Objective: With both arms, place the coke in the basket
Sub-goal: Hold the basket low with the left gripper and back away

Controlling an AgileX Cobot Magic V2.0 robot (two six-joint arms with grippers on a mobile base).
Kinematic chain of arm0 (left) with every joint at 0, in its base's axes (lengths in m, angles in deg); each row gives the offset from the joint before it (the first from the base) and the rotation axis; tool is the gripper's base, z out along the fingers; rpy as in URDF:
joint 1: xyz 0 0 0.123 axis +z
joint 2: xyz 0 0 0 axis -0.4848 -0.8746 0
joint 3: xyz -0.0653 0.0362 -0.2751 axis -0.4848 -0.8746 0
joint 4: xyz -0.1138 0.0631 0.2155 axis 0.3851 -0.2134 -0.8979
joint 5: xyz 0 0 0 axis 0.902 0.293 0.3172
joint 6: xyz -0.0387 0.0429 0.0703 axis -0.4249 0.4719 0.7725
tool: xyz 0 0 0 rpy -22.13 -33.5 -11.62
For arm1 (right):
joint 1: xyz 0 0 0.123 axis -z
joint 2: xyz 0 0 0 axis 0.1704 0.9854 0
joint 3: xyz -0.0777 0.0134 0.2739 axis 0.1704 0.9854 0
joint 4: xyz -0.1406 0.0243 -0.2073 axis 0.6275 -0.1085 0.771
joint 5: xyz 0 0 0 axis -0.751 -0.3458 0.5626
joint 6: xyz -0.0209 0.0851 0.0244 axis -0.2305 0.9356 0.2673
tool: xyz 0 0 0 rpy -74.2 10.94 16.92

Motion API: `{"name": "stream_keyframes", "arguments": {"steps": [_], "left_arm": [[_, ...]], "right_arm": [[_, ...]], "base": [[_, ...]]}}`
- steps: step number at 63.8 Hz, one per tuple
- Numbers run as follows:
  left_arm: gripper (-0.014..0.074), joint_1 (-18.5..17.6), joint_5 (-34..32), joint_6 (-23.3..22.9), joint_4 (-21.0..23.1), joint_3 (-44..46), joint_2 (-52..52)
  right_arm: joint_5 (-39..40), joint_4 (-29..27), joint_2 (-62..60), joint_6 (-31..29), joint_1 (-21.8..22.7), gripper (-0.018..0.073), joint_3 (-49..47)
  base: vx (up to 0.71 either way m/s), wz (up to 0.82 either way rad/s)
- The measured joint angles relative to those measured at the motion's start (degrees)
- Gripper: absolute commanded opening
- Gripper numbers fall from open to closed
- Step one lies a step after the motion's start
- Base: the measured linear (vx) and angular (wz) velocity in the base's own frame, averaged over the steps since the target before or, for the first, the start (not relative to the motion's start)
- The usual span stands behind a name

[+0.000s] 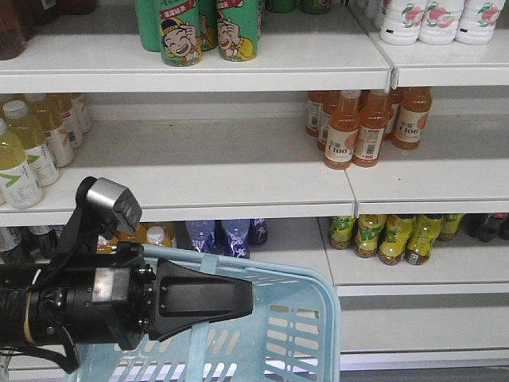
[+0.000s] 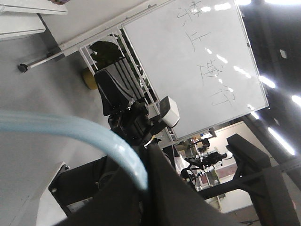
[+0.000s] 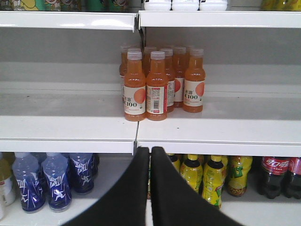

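Note:
The light blue basket (image 1: 318,314) hangs low in the front view, in front of the shelves. Its flat band handle (image 2: 70,126) curves into the jaws of my left gripper (image 1: 248,300), which is shut on it. In the left wrist view, the left gripper (image 2: 146,186) pinches that band. My right gripper (image 3: 150,151) is shut with nothing in it and faces the shelf edge below the orange juice bottles. The right arm (image 2: 136,120) shows in the left wrist view. The coke is in view at the lower right of the right wrist view.
White shelves (image 1: 238,191) fill the background. They carry orange juice bottles (image 3: 146,87), blue bottles (image 3: 42,181), yellow-green bottles (image 3: 211,179), green cans (image 1: 179,32) and pale yellow bottles (image 1: 20,163). Dark plastic cola bottles (image 3: 275,176) stand at the lower right.

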Motion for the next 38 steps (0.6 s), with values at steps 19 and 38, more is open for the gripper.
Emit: {"name": "stream_keyframes", "arguments": {"steps": [19,38], "left_arm": [[-0.0008,0.00,0.00,0.00,-0.05,0.00,0.00],[-0.0008,0.00,0.00,0.00,-0.05,0.00,0.00]], "right_arm": [[0.00,0.00,0.00,0.00,0.00,-0.0004,0.00],[0.00,0.00,0.00,0.00,0.00,-0.0004,0.00]], "base": [[-0.01,-0.19],[0.00,-0.37]]}}
